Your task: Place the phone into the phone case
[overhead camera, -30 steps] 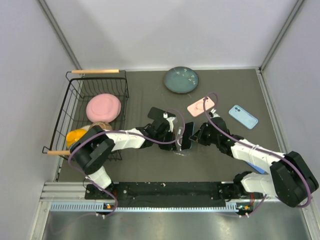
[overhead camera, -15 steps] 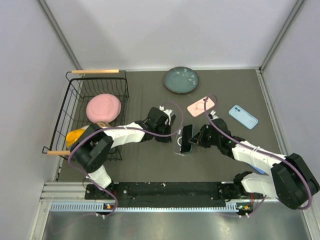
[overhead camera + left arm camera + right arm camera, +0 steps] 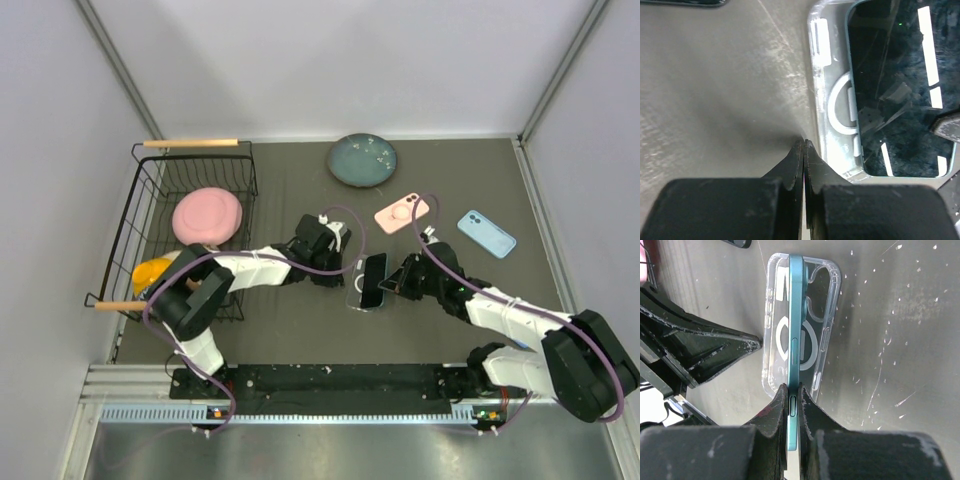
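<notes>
Far left of the table point(image 3: 290, 190) there's a black wire basket point(image 3: 150, 195) with a pink plate point(image 3: 207, 214) in it and something yellow point(image 3: 152, 272) in its near corner.

The left arm point(image 3: 255, 268) reaches out from there toward the middle. The left jaws are pressed tight together with nothing in them. Their tip is down at the table surface, right beside the long edge of the clear phone case point(image 3: 832, 100).

At the back, roughly centre, sits a dark green plate point(image 3: 362, 160).

The case lies flat on the table with its open side up. The teal phone point(image 3: 794, 315) isn't seated in it. It's up on its long edge over the case, screen side toward the left arm, so the left wrist view looks at the dark glass. The right jaws are clamped on the phone's near end, one finger on each face.

Past the right arm point(image 3: 500, 310), a pink phone point(image 3: 402, 213) lies face down. A light blue phone point(image 3: 487, 233) lies further right, well apart from the case.
</notes>
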